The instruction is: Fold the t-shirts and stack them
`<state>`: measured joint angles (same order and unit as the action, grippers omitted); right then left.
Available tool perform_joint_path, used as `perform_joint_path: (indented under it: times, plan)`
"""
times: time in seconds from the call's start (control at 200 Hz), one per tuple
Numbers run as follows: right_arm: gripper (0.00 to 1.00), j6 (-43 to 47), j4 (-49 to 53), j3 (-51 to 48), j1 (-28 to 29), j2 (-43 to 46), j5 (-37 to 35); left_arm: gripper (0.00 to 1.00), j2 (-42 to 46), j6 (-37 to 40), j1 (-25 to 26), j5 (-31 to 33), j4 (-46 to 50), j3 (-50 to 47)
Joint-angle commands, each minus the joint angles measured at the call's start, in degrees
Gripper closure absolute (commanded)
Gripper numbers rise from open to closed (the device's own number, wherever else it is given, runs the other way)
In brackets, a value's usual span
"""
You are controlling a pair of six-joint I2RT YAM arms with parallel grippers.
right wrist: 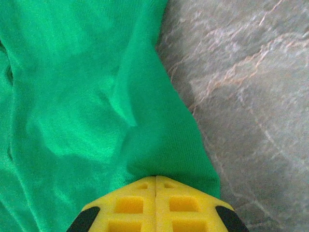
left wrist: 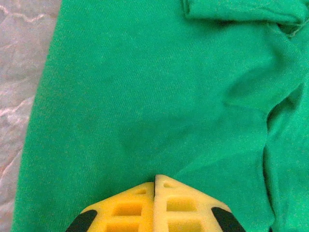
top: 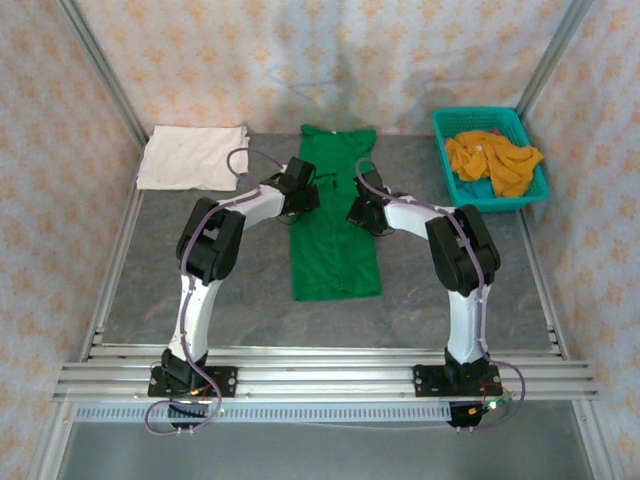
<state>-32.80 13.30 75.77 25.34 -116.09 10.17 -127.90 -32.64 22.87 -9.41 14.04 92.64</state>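
Observation:
A bright green t-shirt (top: pixel 335 255) lies flat as a long narrow strip down the middle of the grey table. My left gripper (top: pixel 304 196) is down on its left side, my right gripper (top: pixel 361 210) on its right side, both about halfway up. In the left wrist view the yellow jaws of the left gripper (left wrist: pixel 154 178) are shut, tips pressed into the green cloth (left wrist: pixel 145 87), with a crease running off to the right. The right gripper (right wrist: pixel 155 179) is shut on a bulge of green cloth (right wrist: pixel 72 87) near its right edge. A folded cream-white t-shirt (top: pixel 190 157) lies back left.
A teal basket (top: pixel 447 128) at the back right holds crumpled mustard-orange t-shirts (top: pixel 492 160). Patterned walls and metal posts close in the table on three sides. Bare grey tabletop (top: pixel 200 300) lies either side of the green shirt.

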Motion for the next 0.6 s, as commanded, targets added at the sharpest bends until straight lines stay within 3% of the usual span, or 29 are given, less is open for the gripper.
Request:
perform_joint_path:
  times: [0.0, 0.135, 0.23, 0.385, 0.596]
  plan:
    - [0.98, -0.96, 3.77, -4.58, 0.32, 7.67, 5.02, 0.96, 8.61, 1.2, 0.54, 0.17, 5.81, -5.11]
    - [0.82, -0.25, -1.31, -16.98, 0.32, 21.03, 9.3, 0.77, 23.8, 1.46, 2.67, -0.76, 5.12, -18.79]
    - [0.74, -2.0, -5.15, -26.99, 0.33, 28.7, 12.24, 0.63, 32.09, 0.86, 3.19, -5.85, 4.32, -29.75]
    - [0.71, -5.76, -13.38, -41.13, 0.49, 35.9, 12.48, 0.58, 36.61, 0.78, 5.94, -8.52, 12.03, -39.55]
    - [0.68, -5.17, -13.46, -43.68, 0.41, 35.6, 11.35, 0.57, 37.02, -3.97, 11.9, -9.73, 13.18, -43.34]
